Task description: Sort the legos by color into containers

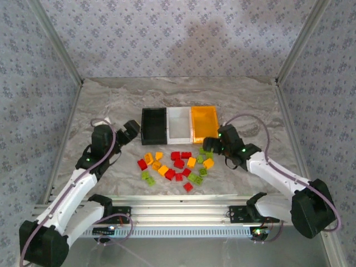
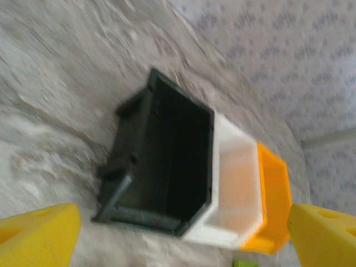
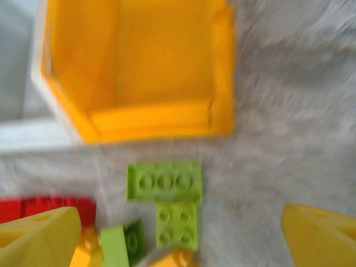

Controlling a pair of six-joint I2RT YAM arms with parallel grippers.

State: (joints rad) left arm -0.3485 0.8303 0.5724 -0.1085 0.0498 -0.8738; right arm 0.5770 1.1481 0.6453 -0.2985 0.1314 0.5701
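Three open bins stand joined in one row on the marbled surface [image 1: 111,100]. The black bin [image 1: 154,123] comes first, then the white bin [image 1: 178,123] and the orange bin [image 1: 204,123], running toward 3 o'clock. The legos [image 1: 179,167] lie loose on the surface at 6 o'clock of the row, apart from it. There are about twenty-one, some touching: roughly eight red, six orange-yellow and seven lime green. They are small enough that the count is approximate.

The left tool [image 1: 132,130] is just at 9 o'clock of the black bin. Its two yellow fingers [image 2: 36,233] are spread wide with nothing held between them.

The right tool [image 1: 210,146] is at the 2 o'clock edge of the scatter, near the 6 o'clock wall of the orange bin. It is also spread wide and grips nothing. In the right wrist view, three green pieces lie on the surface between its fingers. A green plate [image 3: 164,182] is nearest the orange bin, and a green square brick [image 3: 177,225] touches it at 6 o'clock. A third green brick [image 3: 122,245] lies at 8 o'clock, beside red bricks [image 3: 47,208].
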